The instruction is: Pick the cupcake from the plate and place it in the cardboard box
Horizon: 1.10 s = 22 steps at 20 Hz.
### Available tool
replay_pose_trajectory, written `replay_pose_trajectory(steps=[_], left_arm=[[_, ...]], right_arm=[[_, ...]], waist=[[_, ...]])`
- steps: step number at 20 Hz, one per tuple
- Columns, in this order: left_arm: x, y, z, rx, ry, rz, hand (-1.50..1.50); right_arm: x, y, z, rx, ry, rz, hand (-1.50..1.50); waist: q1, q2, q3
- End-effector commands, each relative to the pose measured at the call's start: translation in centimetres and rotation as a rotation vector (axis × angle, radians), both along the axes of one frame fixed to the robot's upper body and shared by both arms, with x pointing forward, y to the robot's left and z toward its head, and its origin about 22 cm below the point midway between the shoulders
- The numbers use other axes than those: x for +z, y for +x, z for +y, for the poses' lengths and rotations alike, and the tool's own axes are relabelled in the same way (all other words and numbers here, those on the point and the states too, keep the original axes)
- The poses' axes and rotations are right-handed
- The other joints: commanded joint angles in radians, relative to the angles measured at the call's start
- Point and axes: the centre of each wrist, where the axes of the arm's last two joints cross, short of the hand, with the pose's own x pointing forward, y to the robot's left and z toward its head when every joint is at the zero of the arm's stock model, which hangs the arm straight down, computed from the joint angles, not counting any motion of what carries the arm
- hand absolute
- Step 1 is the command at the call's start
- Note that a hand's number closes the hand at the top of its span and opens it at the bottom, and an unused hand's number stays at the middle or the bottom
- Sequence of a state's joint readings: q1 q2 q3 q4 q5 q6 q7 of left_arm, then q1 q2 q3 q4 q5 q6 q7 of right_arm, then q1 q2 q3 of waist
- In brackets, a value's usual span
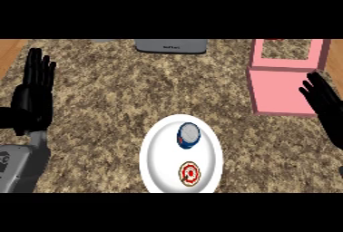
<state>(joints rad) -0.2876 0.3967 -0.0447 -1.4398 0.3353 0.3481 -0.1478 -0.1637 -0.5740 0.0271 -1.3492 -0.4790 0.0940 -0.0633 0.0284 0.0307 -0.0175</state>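
A white plate (157, 158) lies on the speckled counter near the front middle. On its far half sits a blue can with a grey top. A round red-and-white patterned item (190, 173) rests on the plate's near half. The pink box (286, 84), open at the top, stands at the back right. My right hand (326, 105) is open at the right edge, fingers straight, next to the box's near right corner. At the left edge my left hand (33, 93) rests open, fingers up. Both hands are well apart from the plate.
A grey appliance (171, 45) sits at the counter's back middle. Wooden surface shows at the far left corner (10, 52) and beyond the box at the right.
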Motion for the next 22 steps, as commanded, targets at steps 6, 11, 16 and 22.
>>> replay_pose_trajectory(steps=[6, 11, 16, 22], left_arm=[[-3.1, -1.7, -4.1, -0.394, 0.262, 0.214, 0.00], [-4.1, -2.2, -4.5, -0.410, 0.227, 0.267, 0.00], [-4.8, -2.9, -5.1, -0.437, 0.242, 0.298, 0.00], [-4.6, -3.3, -7.1, -0.451, 0.243, 0.295, 0.00]], right_arm=[[-4.9, -4.7, 14.5, 0.235, -0.096, 0.043, -1.50], [-3.2, -4.3, 9.9, 0.226, -0.679, -0.206, -1.50], [-2.9, -7.4, 12.9, 0.249, -0.929, -0.426, -1.50], [0.7, -12.7, 15.7, 0.239, -1.099, -0.375, -1.50]], waist=[[-0.059, -0.037, 0.016], [-0.086, -0.055, 0.006], [-0.089, -0.061, 0.009], [-0.087, -0.053, 0.010]])
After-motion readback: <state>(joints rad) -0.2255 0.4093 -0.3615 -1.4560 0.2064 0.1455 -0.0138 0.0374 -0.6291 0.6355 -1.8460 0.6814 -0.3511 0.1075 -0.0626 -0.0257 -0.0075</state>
